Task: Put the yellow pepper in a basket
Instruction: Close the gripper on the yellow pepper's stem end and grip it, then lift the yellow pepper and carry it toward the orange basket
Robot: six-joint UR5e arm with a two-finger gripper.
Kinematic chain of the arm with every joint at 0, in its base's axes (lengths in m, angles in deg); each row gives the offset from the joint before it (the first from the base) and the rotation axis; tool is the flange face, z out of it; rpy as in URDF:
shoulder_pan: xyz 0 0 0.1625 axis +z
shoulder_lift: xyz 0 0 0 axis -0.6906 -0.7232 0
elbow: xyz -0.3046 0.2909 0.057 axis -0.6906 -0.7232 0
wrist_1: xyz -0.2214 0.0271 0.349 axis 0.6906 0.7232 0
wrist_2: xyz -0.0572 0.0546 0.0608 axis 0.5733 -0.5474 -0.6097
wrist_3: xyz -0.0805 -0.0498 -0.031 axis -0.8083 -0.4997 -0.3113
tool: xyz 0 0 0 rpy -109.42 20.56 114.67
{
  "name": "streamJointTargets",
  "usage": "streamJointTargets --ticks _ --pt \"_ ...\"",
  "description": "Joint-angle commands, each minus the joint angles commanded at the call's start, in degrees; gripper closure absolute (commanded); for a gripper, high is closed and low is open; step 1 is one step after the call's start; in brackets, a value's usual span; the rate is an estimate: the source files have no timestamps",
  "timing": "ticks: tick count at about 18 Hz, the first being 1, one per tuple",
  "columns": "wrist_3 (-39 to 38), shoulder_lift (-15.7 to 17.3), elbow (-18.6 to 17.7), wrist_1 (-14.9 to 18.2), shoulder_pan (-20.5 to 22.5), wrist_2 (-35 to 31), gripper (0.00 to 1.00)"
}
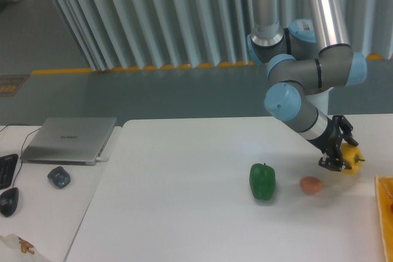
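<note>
Gripper [339,157] clamped on the yellow pepper [351,157], grasp made.
Next up: lifting, carrying right to the basket [386,204].

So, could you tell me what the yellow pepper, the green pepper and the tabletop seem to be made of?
The yellow pepper looks glossy and smooth with a bright highlight; real or plastic, I cannot tell. The green pepper has a similar sheen, also open. The tabletop appears to be a matte white laminate or painted board: flat, even, with only soft reflections.
</note>
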Motion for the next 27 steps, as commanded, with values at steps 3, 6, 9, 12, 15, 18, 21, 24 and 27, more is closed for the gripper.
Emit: streamJointTargets --ticks 3,6,9,12,15,18,21,24,27 --pt "-0.36 0.79 2.55 1.14 1.14 4.32 0.47" --pt "-2.28 1.66 3.69 1.23 3.59 11.50 0.47" --pt "-3.43 2.11 5.97 2.28 5.45 16.28 0.51" --pt "-3.61 2.02 7.47 2.11 6.50 16.80 0.51" --pt "-3.69 1.15 9.93 2.11 7.73 16.81 0.51" --pt "-3.69 0.09 10.64 1.93 8.61 16.80 0.52" --pt "-3.61 -0.44 12.48 1.85 9.93 16.81 0.52" --pt "-4.57 -1.40 13.80 -4.71 13.79 17.42 0.51" --pt "-6.94 -2.81 14.68 -6.68 15.64 18.30 0.51"
